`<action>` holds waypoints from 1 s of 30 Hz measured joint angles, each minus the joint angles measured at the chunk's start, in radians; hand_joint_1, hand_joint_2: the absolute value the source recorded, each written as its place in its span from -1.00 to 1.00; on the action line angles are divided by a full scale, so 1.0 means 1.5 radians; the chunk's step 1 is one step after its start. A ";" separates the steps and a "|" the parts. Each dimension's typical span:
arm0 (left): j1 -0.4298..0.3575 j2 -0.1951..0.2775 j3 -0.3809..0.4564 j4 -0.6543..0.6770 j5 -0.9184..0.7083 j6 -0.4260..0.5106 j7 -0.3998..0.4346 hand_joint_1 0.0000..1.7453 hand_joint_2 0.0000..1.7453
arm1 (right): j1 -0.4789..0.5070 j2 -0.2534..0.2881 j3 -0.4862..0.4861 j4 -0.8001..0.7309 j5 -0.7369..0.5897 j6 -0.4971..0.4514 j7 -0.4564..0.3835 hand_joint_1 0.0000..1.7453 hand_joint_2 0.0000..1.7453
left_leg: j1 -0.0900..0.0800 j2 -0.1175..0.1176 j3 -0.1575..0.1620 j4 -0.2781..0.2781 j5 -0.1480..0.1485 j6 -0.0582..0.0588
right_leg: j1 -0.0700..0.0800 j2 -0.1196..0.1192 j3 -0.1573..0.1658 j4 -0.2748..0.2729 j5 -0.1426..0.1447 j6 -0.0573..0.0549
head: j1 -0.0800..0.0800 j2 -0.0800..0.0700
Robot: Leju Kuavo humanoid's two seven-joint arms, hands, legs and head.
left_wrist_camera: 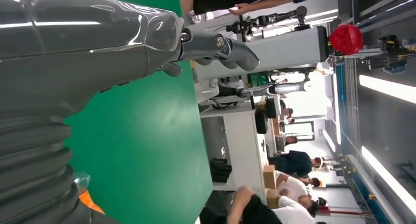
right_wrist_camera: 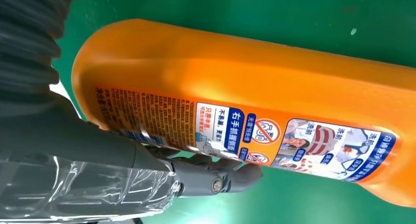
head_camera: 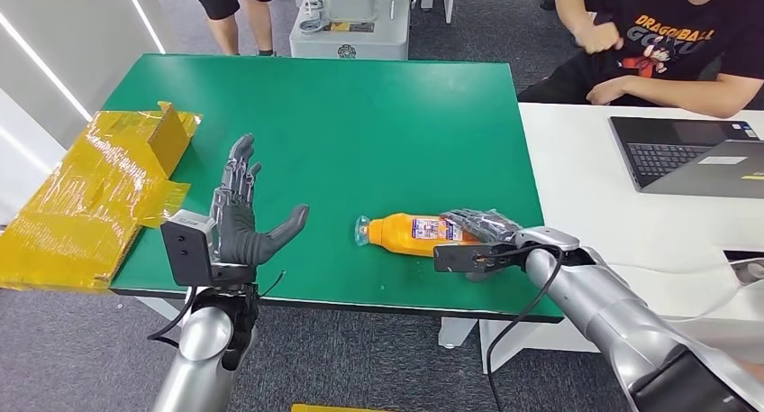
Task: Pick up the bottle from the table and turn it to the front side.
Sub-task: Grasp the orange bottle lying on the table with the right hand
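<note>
1. The orange bottle (head_camera: pixel 410 229) lay on its side on the green table (head_camera: pixel 360 114), near the front edge.
2. The right hand (head_camera: pixel 482 224) rested on the bottle's base end, fingers against its label; a firm grip could not be confirmed.
3. The left hand (head_camera: pixel 241 209) hovered empty, fingers spread.

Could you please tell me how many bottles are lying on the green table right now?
1. A single orange plastic bottle with a printed label lies on its side near the green table's front edge, cap pointing toward the left hand, with the right hand at its base.
</note>
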 joint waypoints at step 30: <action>0.018 0.001 0.000 -0.009 -0.005 0.025 0.012 -1.00 1.00 | 0.011 0.001 0.031 0.000 0.094 -0.106 0.071 1.00 1.00 | 0.000 -0.001 0.000 0.000 0.000 0.000 | 0.000 -0.001 0.001 0.000 0.000 0.000 | 0.000 0.000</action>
